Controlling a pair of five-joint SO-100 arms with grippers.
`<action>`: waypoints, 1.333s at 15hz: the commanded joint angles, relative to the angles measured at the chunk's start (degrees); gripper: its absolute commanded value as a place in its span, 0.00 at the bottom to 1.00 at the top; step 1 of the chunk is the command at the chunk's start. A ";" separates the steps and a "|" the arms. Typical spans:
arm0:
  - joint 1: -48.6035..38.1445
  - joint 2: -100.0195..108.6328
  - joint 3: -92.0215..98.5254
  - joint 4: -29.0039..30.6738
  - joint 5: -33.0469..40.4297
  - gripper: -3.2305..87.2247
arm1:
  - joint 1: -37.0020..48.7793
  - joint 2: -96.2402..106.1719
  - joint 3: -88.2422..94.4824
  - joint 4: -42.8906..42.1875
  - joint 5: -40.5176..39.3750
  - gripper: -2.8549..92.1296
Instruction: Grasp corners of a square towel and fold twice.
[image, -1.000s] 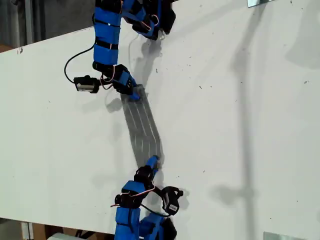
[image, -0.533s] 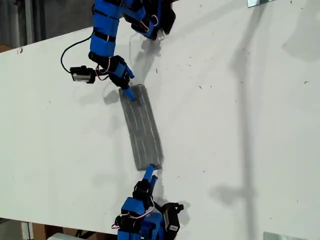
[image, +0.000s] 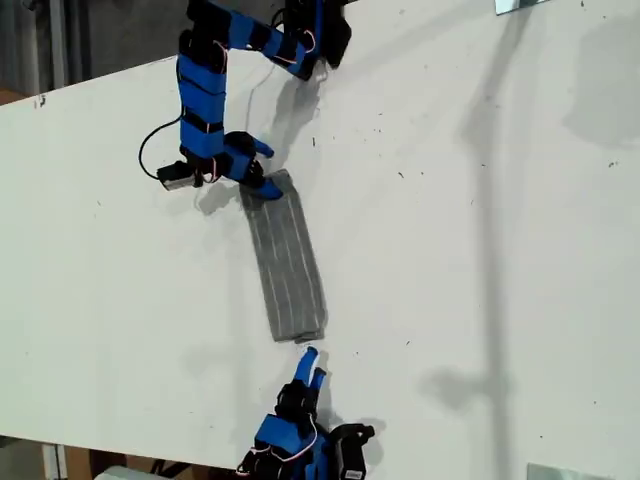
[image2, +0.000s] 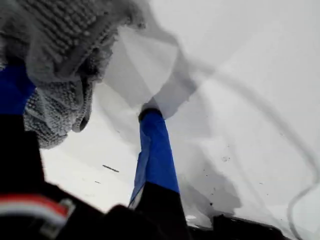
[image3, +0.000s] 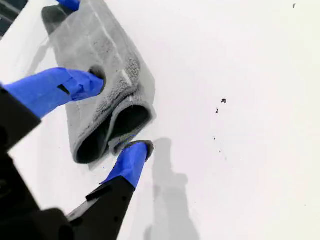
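The light is bright and even on my white counter (image: 480, 250). Soft grey shadows lie across it in the exterior view. In the first wrist view, the towel (image2: 60, 55) is sharp.

White table (image: 480, 200) with one folded cloth on it.
I see the grey striped towel (image: 287, 262) lying flat as a long narrow strip on the table, with some small dark specks (image: 400, 175) on the bare surface near it.
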 joint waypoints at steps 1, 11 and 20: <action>0.62 16.44 2.99 9.05 -2.37 0.30 | -2.29 -0.18 0.00 -0.62 0.26 0.12; -0.97 21.80 9.05 14.06 -3.52 0.30 | -19.51 61.61 34.98 10.72 33.22 0.03; -15.38 21.80 10.20 12.39 7.38 0.29 | -17.84 48.16 2.11 15.91 22.41 0.03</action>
